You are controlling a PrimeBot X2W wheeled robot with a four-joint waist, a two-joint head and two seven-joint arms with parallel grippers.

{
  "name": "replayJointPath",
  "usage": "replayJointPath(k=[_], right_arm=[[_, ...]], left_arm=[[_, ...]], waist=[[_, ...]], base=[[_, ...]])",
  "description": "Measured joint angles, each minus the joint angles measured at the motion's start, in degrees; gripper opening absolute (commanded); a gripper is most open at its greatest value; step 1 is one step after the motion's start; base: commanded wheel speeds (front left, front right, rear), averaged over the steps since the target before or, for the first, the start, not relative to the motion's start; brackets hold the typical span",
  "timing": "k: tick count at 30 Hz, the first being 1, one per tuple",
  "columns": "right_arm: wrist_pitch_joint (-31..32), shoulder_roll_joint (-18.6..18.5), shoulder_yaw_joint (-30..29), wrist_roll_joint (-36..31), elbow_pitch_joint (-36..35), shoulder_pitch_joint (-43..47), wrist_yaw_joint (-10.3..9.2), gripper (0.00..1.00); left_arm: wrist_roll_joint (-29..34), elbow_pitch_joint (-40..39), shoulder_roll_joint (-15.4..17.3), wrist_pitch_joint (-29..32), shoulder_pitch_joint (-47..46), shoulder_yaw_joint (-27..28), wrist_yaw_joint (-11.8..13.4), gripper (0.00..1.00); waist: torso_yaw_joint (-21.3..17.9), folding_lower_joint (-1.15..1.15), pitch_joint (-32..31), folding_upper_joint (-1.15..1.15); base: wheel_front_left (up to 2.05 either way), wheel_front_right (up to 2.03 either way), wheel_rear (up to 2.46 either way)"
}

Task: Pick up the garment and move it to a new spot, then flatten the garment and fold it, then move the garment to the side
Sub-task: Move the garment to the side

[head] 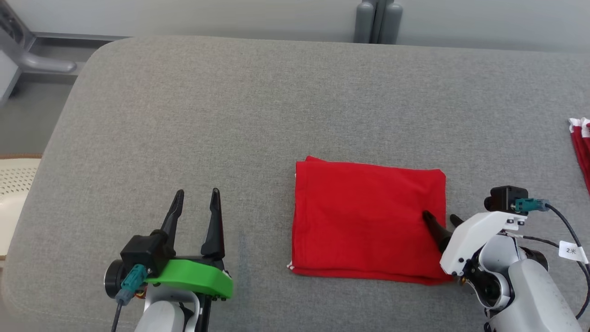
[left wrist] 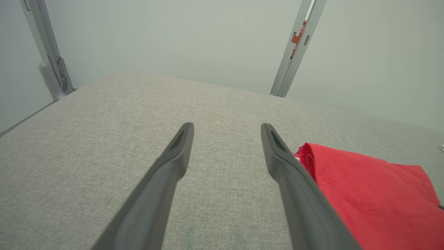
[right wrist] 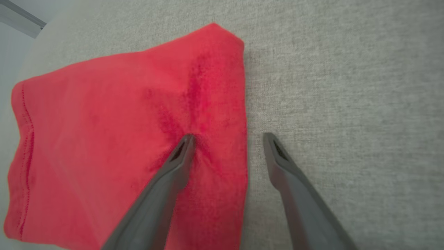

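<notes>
1. My right gripper [right wrist: 229, 137] is open and holds nothing, its jaws spread wide across the garment's right edge. One finger [right wrist: 173, 166] presses its tip into the red cloth, and creases fan out from the dent. The other finger comes down on the bare grey cushion [head: 276, 101] just beside that edge; I cannot tell whether it touches.
2. The garment [head: 364, 216] lies flat as a folded rectangle, right of the cushion's middle and closer to its near edge than its far edge. Stacked layers show along its left and near sides, with a speck of white at the near-left corner.
3. I judge it soft, light and limp, since it dimples under a single fingertip. It has no stiffness, so it will sag wherever it is unsupported, and the layers can slide apart. The woven cushion may drag on it and rumple the fold.
4. The folding looks done, so moving it aside remains. I would pinch here at the right edge, with the outer finger worked under the bottom layer so that every layer is caught.
5. My left gripper [head: 197, 191] is open and empty over bare cushion, left of the garment and near the near edge. It could take the left side to keep the fold level.
6. Another red cloth with white trim [head: 581, 147] lies at the cushion's right edge, well apart.
</notes>
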Motion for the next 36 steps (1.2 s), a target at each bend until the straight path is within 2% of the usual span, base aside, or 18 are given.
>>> replayJointPath(k=[5,6,7,8,9,17,23,29,36], right_arm=[[1.46,-1.12,2.21,1.42,2.92,-2.01,0.00,1.00],[1.46,-1.33,2.61,1.57,3.25,-2.28,0.00,0.91],[1.38,-1.52,3.11,1.77,3.55,-2.59,0.00,0.39],[1.19,-1.65,3.66,1.99,3.81,-2.88,0.00,0.13],[0.81,-1.71,4.34,2.34,4.13,-3.19,0.00,0.00],[-2.07,-3.87,7.03,3.34,3.50,-4.19,0.08,0.00],[-2.85,-8.05,4.27,2.98,1.41,-4.22,0.05,0.00],[-1.99,-11.10,1.07,2.26,-2.05,-4.21,0.04,0.00],[-1.26,-11.84,-0.81,2.14,-6.02,-5.11,0.04,0.00]], left_arm=[[0.00,-0.71,0.00,0.00,-0.02,-0.15,0.03,1.00],[0.00,-0.87,0.00,0.00,-0.01,-0.15,0.05,1.00],[0.00,-1.02,0.00,0.00,-0.01,-0.14,0.19,1.00],[0.00,-1.09,0.00,0.00,-0.01,-0.16,0.19,1.00],[0.02,-1.20,0.01,0.00,-0.01,-0.25,0.19,1.00],[1.11,-1.68,0.00,0.00,-0.01,-0.88,-0.21,1.00],[1.48,-2.04,-0.01,0.00,-0.37,-2.33,-0.37,1.00],[2.04,-1.86,-0.05,0.00,-1.48,-3.65,-0.80,1.00],[3.35,-1.44,0.40,0.09,-3.76,-4.94,-1.03,1.00]], waist=[[1.32,0.00,0.97,0.00],[1.41,0.00,1.11,0.00],[1.44,0.00,1.24,0.00],[1.36,0.00,1.32,0.00],[1.18,0.00,1.36,0.00],[-2.01,0.00,1.55,0.00],[-6.46,0.00,1.67,0.00],[-12.92,0.00,2.16,0.00],[-21.23,0.00,3.66,0.00]], base=[[0.00,0.00,0.00],[0.00,0.00,0.00],[0.00,0.00,0.00],[0.00,0.00,0.00],[0.00,0.00,0.00],[0.00,0.00,0.00],[0.00,0.00,0.00],[0.00,0.00,0.00],[0.00,0.00,0.00]])
